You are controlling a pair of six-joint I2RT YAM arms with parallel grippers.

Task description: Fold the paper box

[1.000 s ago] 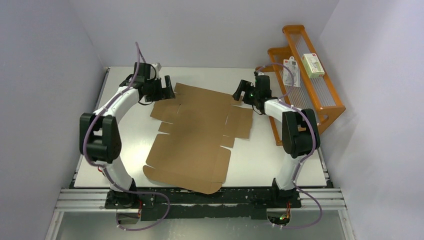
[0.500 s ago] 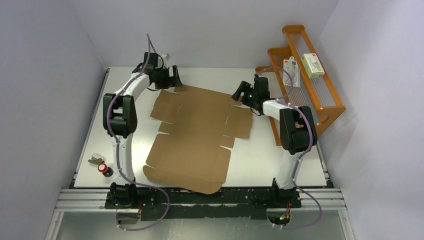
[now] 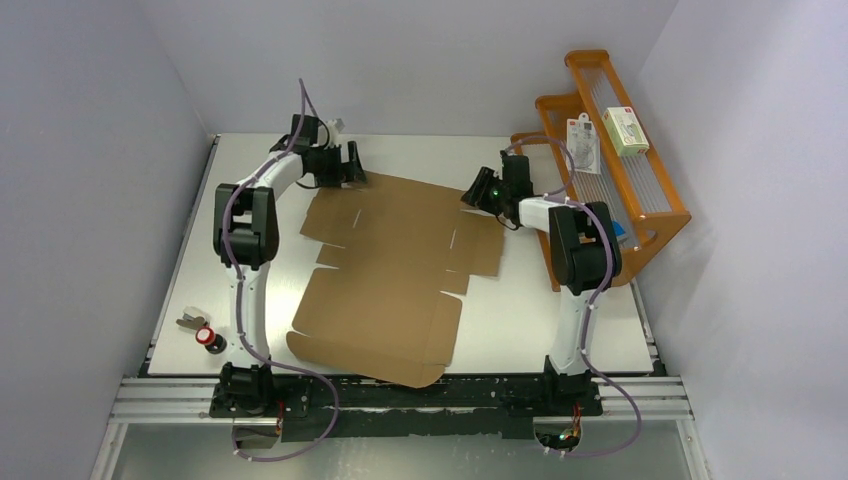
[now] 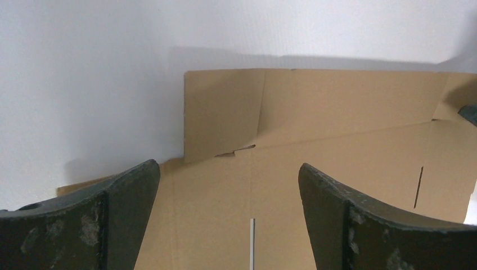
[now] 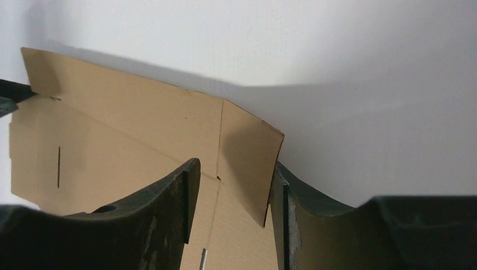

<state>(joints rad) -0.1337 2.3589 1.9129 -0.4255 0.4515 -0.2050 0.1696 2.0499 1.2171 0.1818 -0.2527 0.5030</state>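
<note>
Jaws of right gripper (image 5: 235,166) straddle paper box (image 5: 124,129) flap, unclamped; left gripper (image 4: 228,166) wide apart.

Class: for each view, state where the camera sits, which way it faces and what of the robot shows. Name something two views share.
Top external: above and behind the bases, looking down on the table, paper box and orange rack; both arms show.
Left wrist: on the left arm, facing down and forward at the box's far strip; left gripper frames it.
Right wrist: on the right arm, facing down and forward at the box's far corner flap; right gripper flanks it.
Shared: both wrist views see that far strip from opposite ends.
</note>
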